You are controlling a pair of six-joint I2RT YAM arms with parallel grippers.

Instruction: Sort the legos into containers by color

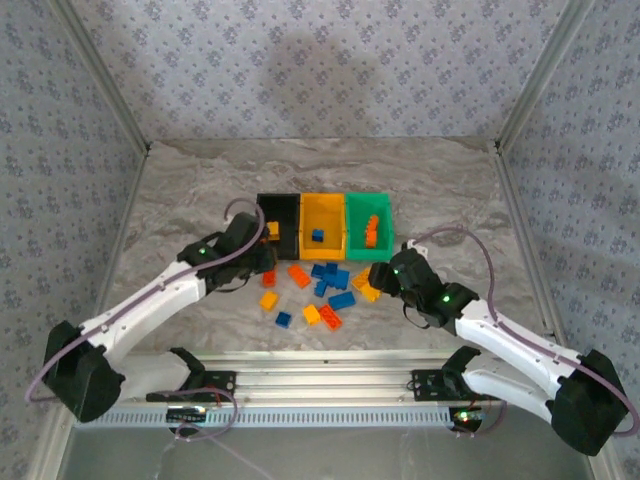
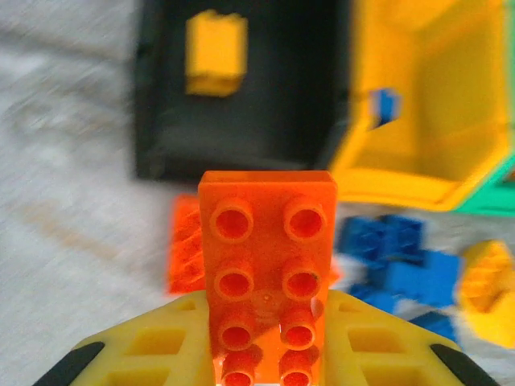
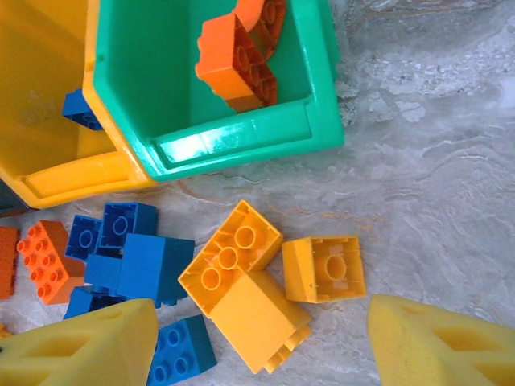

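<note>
Legos (image 1: 318, 284): lay scattered before bins (image 1: 323, 198).
Left gripper (image 2: 257, 354): clamped on red-orange brick (image 2: 267, 241), facing black bin (image 2: 265, 112).
Right gripper (image 3: 261, 346): wide over yellow bricks (image 3: 241, 297).

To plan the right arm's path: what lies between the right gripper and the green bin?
Yellow-orange bricks on the marble table, shown in the right wrist view.
</note>
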